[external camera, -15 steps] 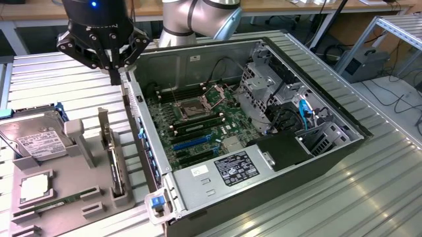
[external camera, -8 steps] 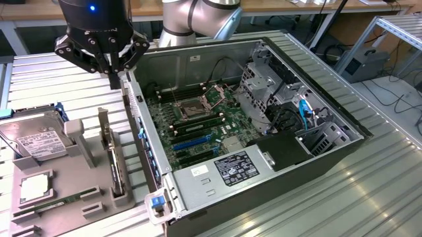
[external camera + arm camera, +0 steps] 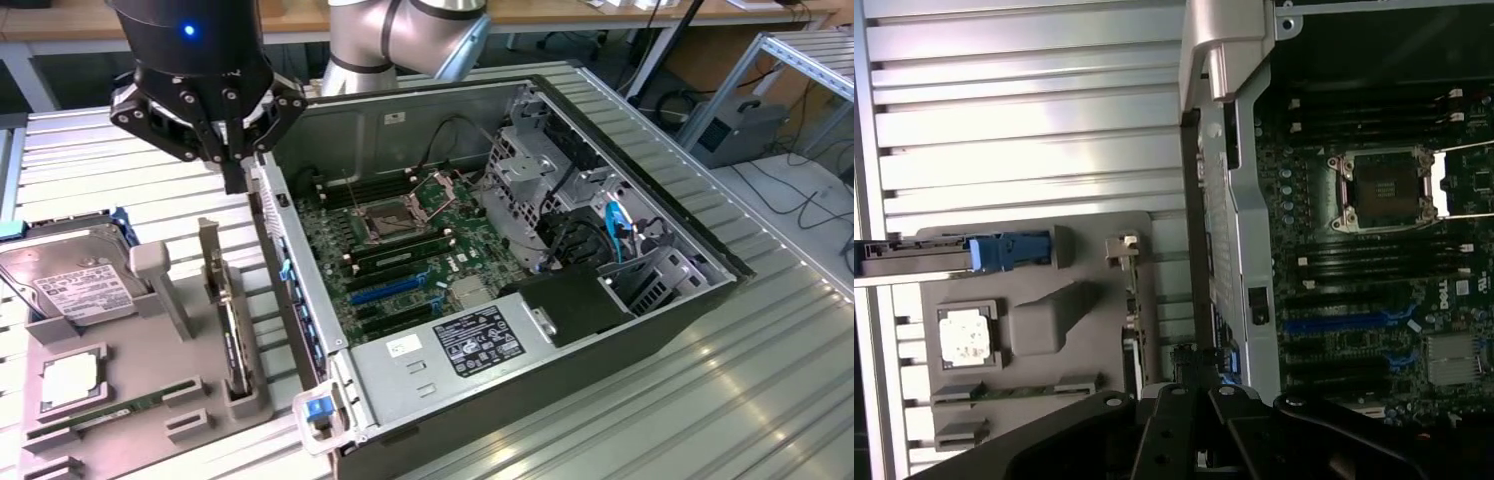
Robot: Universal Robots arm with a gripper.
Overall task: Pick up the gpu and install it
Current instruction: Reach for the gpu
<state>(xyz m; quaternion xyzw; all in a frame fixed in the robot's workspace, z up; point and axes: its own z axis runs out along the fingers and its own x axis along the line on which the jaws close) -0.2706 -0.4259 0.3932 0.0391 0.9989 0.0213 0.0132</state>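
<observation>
The gpu (image 3: 230,318) stands on edge in a slot of the grey holder tray (image 3: 160,350), at the exterior view's left of the open computer case (image 3: 561,330). Its silver end bracket (image 3: 210,258) points up at the far end. In the wrist view the gpu (image 3: 1136,335) appears edge-on beside the case wall. My gripper (image 3: 238,180) hangs shut and empty above the far end of the tray, close to the case's side wall and higher than the card. Its black fingers (image 3: 1172,432) are together in the wrist view.
The case lies open with its motherboard (image 3: 400,250) and blue card slots (image 3: 387,290) exposed. On the tray sit a hard drive (image 3: 74,280), a processor chip (image 3: 67,380) and a memory stick (image 3: 107,412). Ribbed metal tabletop (image 3: 747,400) surrounds everything.
</observation>
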